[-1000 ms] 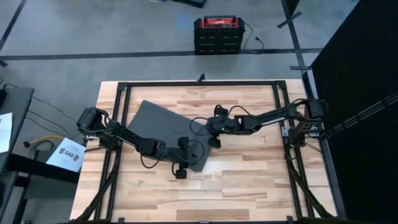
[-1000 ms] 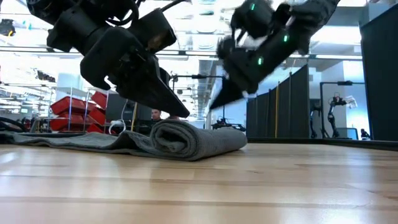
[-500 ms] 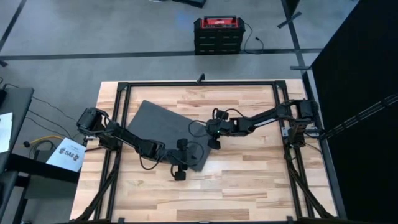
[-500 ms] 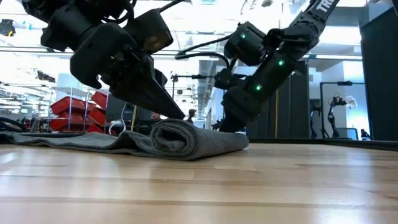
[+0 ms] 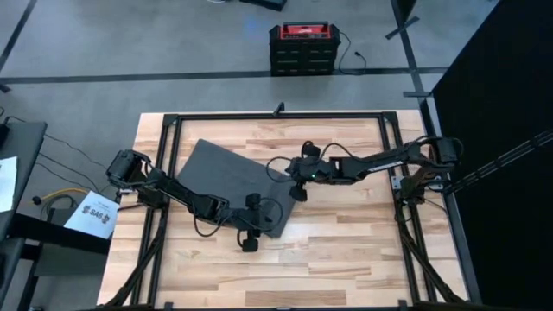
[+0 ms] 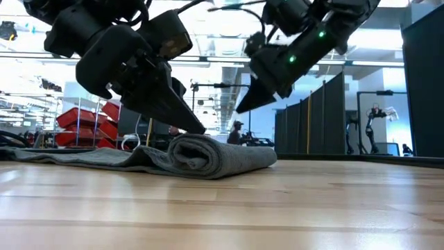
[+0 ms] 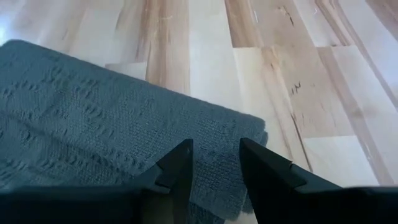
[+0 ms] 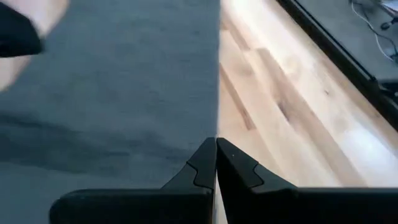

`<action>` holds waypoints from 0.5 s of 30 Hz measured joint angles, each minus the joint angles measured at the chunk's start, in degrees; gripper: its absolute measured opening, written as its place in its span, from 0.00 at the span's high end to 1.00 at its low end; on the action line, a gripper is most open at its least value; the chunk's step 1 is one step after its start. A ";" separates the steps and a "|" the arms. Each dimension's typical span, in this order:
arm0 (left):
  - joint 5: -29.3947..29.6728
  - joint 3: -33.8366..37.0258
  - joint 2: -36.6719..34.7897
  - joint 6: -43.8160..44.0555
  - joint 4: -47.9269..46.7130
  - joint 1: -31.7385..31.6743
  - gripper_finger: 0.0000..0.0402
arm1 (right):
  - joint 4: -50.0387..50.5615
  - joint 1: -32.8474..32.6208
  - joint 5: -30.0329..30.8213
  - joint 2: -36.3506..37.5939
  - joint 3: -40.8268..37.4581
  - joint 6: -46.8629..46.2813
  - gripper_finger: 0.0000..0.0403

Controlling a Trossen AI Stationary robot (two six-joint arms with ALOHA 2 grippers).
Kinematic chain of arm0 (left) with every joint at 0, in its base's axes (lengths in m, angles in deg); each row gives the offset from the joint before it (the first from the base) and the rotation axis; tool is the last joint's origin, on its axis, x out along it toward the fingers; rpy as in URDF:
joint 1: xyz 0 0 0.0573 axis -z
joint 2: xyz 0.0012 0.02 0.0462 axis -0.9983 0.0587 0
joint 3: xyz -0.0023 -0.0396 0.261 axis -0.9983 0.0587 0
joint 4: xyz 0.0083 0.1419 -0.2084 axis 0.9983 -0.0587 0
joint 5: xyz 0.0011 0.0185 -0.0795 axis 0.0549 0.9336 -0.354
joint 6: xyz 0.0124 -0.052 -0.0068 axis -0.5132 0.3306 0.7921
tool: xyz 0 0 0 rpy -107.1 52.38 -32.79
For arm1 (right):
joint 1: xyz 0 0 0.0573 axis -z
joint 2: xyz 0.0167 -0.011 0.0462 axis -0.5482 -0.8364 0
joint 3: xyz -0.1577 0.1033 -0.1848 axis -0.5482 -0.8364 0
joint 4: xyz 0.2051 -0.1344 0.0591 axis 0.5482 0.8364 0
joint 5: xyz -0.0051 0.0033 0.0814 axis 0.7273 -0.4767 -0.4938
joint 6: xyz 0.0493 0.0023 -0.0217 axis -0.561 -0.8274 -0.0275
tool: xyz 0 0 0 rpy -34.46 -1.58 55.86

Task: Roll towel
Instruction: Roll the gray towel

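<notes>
The pale, planked wooden counter (image 6: 222, 208) fills the low view's foreground. On it lies the plain dark grey soft cloth towel (image 6: 208, 156), its near end wound into a short roll and the rest spread flat behind toward the far left corner. In the high view the towel (image 5: 226, 177) lies at a slant on the counter's left half. The left gripper (image 5: 251, 221) is at the rolled near edge, its fingers (image 7: 180, 168) parted slightly and pointing down at the cloth, nothing held between them. Farther back, the right gripper (image 6: 244, 104) hangs above the towel's right edge, clear of the cloth, its fingers (image 8: 205, 163) pressed together and empty. Beyond the counter, a red-topped black case (image 5: 301, 47) stands on the grey floor.
</notes>
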 joint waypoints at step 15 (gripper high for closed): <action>7.42 -0.13 -4.05 6.69 -8.62 3.96 0.71 | -15.76 -10.96 -1.30 -12.46 -0.06 0.19 1.00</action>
